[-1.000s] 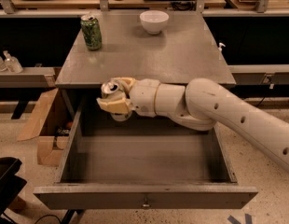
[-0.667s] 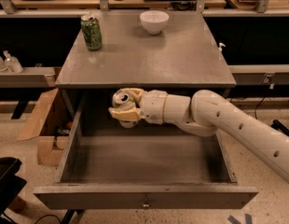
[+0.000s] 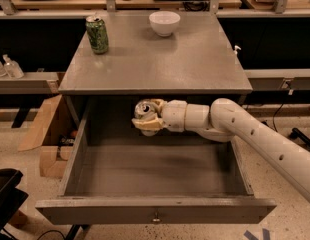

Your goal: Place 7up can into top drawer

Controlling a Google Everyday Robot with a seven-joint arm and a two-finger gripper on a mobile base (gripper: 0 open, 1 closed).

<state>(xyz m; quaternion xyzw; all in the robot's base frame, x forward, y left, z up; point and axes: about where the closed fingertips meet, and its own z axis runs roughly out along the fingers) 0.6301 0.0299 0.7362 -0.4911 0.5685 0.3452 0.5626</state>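
The top drawer (image 3: 155, 213) of the grey table is pulled wide open towards me, its small metal pull at the middle of the front panel. My gripper (image 3: 146, 117) reaches in from the right over the back of the drawer, just under the tabletop edge. It is shut on the 7up can (image 3: 144, 110), a small pale silver can whose silver top shows; the cream fingers (image 3: 149, 124) wrap its body. The can hangs above the drawer floor, near the rear left of centre.
On the tabletop (image 3: 160, 59) stand a darker green can (image 3: 97, 34) at the back left and a white bowl (image 3: 164, 23) at the back. Cardboard boxes (image 3: 45, 134) sit on the floor left of the drawer. A black object (image 3: 5, 194) is at the lower left.
My gripper with the can has moved right and well down and back, deeper into the open drawer under the tabletop edge. The drawer and tabletop items have not moved.
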